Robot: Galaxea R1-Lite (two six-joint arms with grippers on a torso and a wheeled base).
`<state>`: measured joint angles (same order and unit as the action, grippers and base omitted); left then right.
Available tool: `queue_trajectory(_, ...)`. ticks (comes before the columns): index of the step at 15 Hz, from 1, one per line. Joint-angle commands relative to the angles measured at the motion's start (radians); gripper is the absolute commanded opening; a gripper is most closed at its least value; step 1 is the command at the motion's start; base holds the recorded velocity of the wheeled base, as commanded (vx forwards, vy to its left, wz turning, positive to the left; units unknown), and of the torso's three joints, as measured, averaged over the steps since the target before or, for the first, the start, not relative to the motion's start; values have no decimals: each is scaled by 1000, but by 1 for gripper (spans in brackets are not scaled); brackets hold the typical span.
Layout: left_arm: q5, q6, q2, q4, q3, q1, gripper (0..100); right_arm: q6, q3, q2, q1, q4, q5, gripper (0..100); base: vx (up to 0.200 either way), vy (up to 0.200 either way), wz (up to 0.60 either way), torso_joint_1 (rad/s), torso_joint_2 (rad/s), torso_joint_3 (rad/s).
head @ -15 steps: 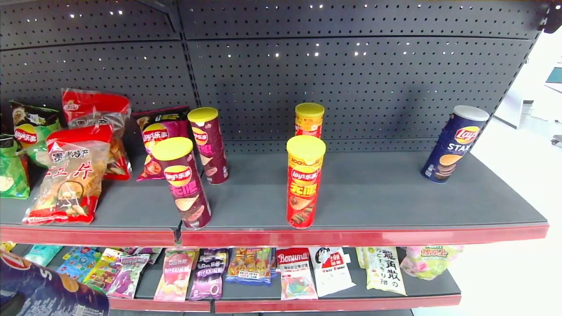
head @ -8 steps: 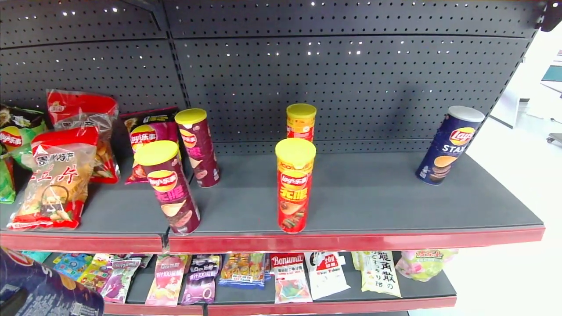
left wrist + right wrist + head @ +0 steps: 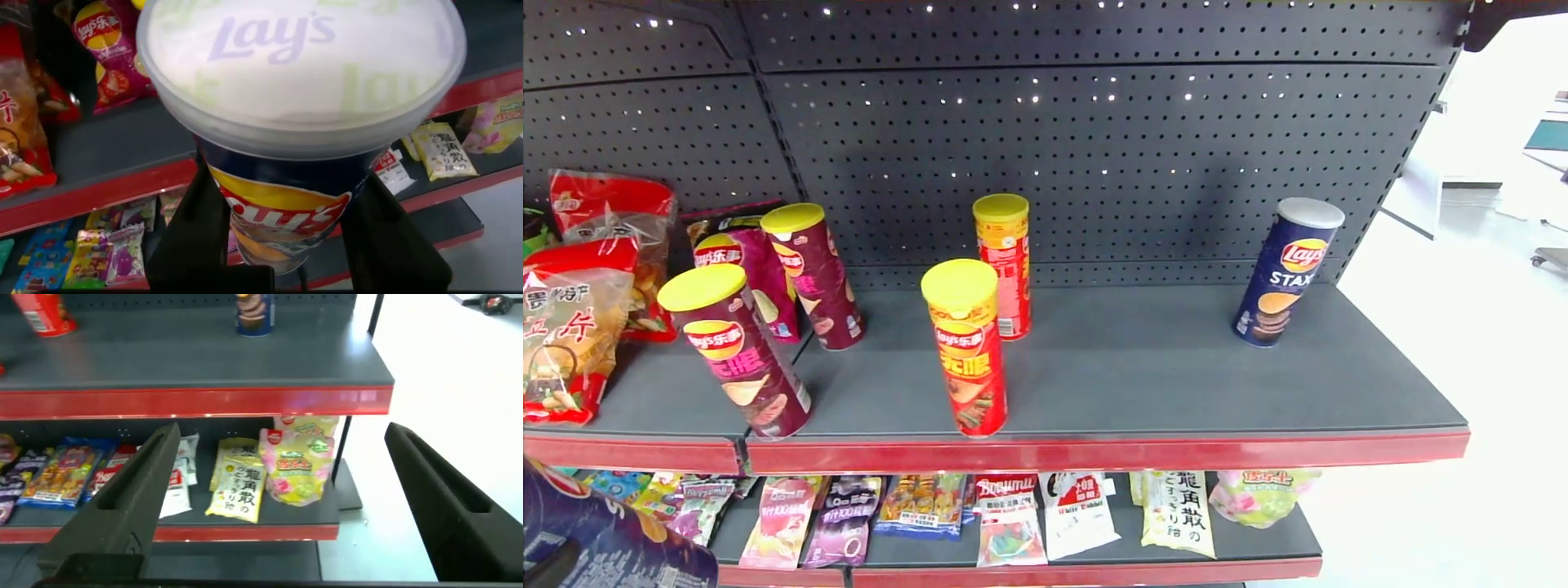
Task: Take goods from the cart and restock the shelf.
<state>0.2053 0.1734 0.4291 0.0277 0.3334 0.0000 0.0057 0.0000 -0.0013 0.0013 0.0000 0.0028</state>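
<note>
One blue chip can (image 3: 294,122) is clamped between the left gripper's (image 3: 286,220) two fingers, held low before the shelf (image 3: 1143,367), under the left part of its red front edge. The right gripper (image 3: 286,498) hangs wide open and empty, facing that same edge. On the shelf, a second blue can (image 3: 1286,273) stands at the right end, two red cans (image 3: 968,347) at the middle and two maroon cans (image 3: 739,351) left of them.

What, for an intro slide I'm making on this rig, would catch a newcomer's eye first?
The dark blue crisp can with a pale plastic lid, clamped in the left gripper in front of the shelves, stands out most. On the grey upper shelf with a red front edge stand two red yellow-lidded cans mid-shelf, two maroon yellow-lidded cans to their left, and a lone blue can far right.
</note>
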Motion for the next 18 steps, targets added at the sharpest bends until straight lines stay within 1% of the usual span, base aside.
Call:
queue_trajectory(1,0,0,2,0,-1,0,0,0,0,1,0,0,0,100,0,-200,0,7,2,-2)
queue_trajectory(9,0,0,-4,0,1,0,0,0,0,1,0,0,0,100,0,-200,0,3,1,4)
queue_trajectory(10,0,5,-6,0,-1,0,0,0,0,1,0,0,0,100,0,-200,0,2,2,2)
queue_trajectory(12,0,34,-12,1,-7,0,0,0,0,1,0,0,0,100,0,0,0,0,0,0)
queue_trajectory(16,-11,38,-10,1,-10,0,0,0,0,1,0,0,0,100,0,0,0,0,0,0)
queue_trajectory(18,-15,38,-13,1,-10,0,0,-1,0,1,0,0,0,100,200,0,0,10,5,-2)
